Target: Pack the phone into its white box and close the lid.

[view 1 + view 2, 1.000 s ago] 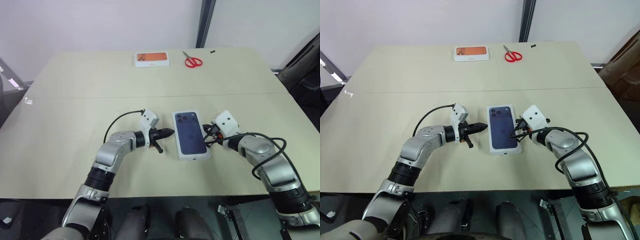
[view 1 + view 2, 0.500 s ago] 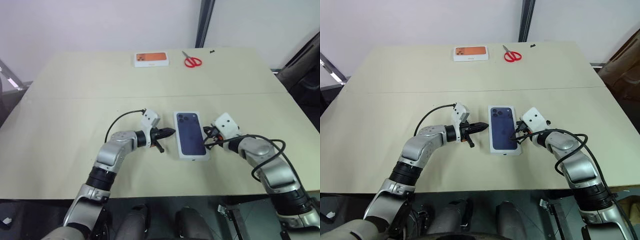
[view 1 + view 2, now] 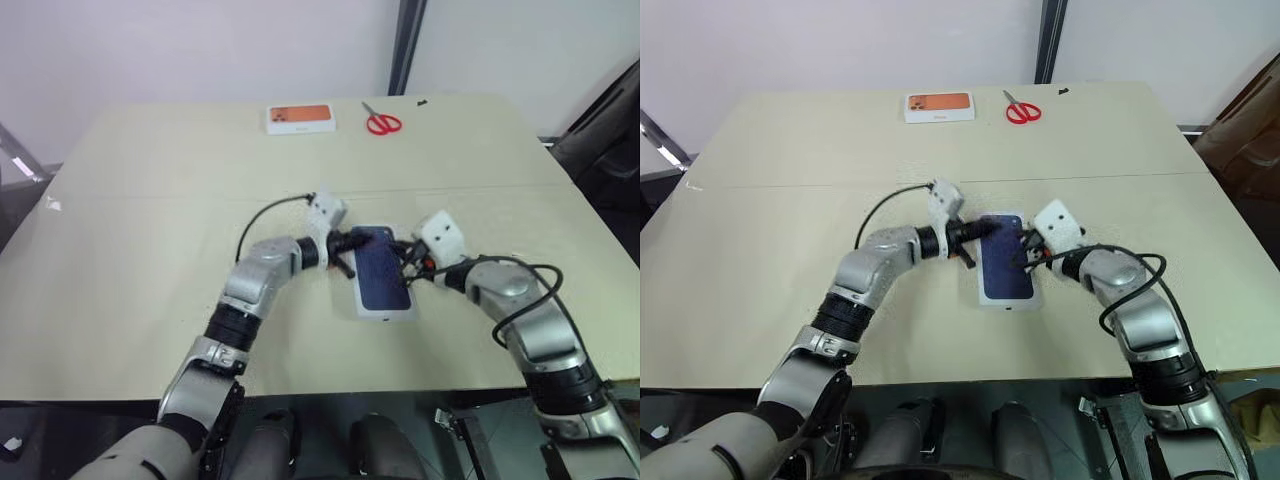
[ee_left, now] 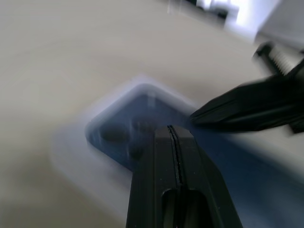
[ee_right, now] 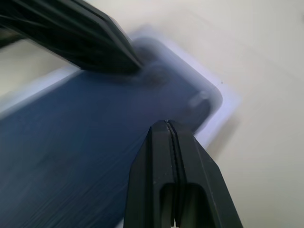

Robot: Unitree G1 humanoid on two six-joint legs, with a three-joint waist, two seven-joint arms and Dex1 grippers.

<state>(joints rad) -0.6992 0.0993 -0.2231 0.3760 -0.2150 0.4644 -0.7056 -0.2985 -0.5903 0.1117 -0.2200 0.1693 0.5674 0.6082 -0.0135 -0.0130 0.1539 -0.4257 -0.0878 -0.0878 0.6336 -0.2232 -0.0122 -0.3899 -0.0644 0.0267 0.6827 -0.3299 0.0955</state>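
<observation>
Both jaws pinched over phone (image 3: pixel 382 276) box

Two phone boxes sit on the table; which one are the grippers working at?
The near white box with the dark blue phone printed on its lid, where the left gripper and right gripper meet. The orange-topped box lies untouched at the far edge, beside the scissors.

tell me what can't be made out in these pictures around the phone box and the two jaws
- Printed camera corner: motion-blurred in both wrist views; in the head views the left gripper covers it.
- Whether either gripper tip presses on the lid: the right gripper hides its own contact point.
- White box: the phone is a picture on its closed lid; its inside is hidden.
- Print on the orange-topped box: too small.
</observation>
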